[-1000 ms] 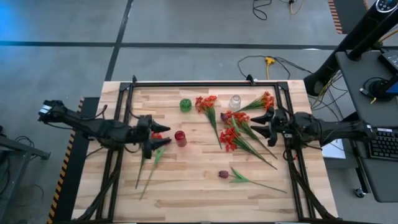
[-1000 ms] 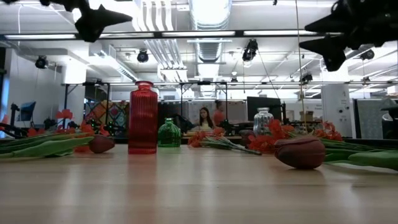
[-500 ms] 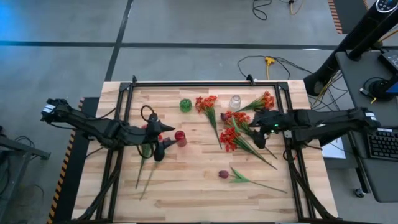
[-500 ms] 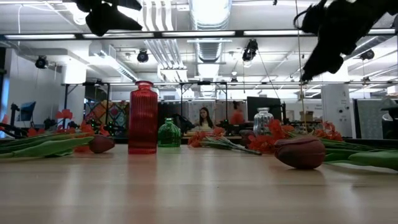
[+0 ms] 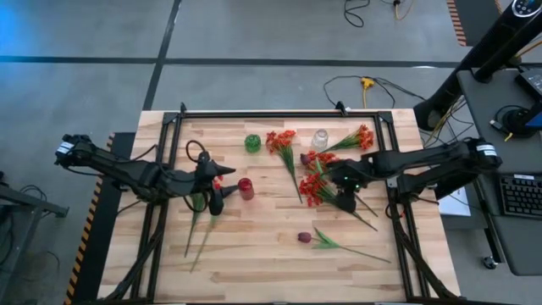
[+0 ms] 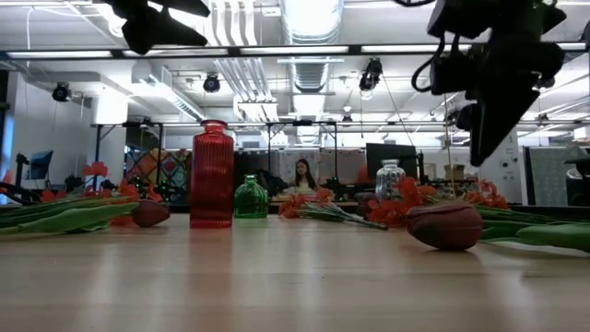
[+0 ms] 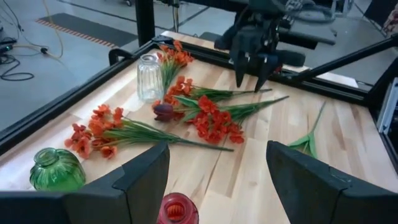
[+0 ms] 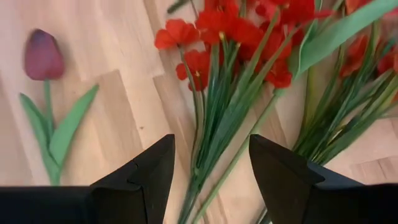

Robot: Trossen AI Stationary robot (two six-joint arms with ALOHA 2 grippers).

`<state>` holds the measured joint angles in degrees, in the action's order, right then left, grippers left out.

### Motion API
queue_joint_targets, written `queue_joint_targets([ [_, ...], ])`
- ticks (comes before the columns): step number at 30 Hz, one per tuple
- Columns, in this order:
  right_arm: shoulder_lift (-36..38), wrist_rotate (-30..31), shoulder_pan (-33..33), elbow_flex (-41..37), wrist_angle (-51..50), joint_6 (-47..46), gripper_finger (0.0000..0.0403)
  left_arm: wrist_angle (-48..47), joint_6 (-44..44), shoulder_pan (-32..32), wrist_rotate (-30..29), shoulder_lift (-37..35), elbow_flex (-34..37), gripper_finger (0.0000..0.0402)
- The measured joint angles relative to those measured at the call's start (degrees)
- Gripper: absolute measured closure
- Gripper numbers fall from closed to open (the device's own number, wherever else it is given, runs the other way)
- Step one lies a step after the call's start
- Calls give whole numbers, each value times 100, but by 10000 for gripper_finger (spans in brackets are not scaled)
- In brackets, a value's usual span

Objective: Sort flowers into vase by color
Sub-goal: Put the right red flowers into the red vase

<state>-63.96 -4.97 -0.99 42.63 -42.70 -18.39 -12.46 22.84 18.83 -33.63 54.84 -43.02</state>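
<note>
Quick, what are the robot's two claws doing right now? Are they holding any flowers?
Left gripper: open, holding nothing, near the red vase.
Right gripper: open, empty, above a red flower stem.

Near edge of tabletop (image 5: 254, 267): I see bare wood, free passage.
Centre: I have a clear lane between the red vase (image 5: 246, 188) and the red flower (image 5: 312, 188).
Right side: crowded; flower stems overlap under my right end effector (image 5: 345, 201), its fingers apart.
Far edge: green vase (image 5: 252, 142) and glass jar (image 5: 320, 138) stand in the way.
Left side: stems (image 5: 201, 230) lie beneath my left end effector (image 5: 214, 196).
</note>
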Motion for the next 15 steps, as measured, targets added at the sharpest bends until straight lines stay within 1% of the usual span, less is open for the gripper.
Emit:
queue_joint_targets([
  [3,-201,0,0,0,46,56,204,-1,-38,0,-41,-47,-3,151],
  [6,-280,17,0,0,189,381,204,-2,-93,0,-46,-97,-3,151],
  [10,-213,251,27,-9,418,732,204,-2,-178,0,-49,-169,-3,151],
  [12,-44,505,162,-49,799,919,204,-1,-217,0,-52,-203,-3,151],
  [15,248,1067,684,-203,1622,1301,204,-3,-234,0,-55,-227,-3,151],
])
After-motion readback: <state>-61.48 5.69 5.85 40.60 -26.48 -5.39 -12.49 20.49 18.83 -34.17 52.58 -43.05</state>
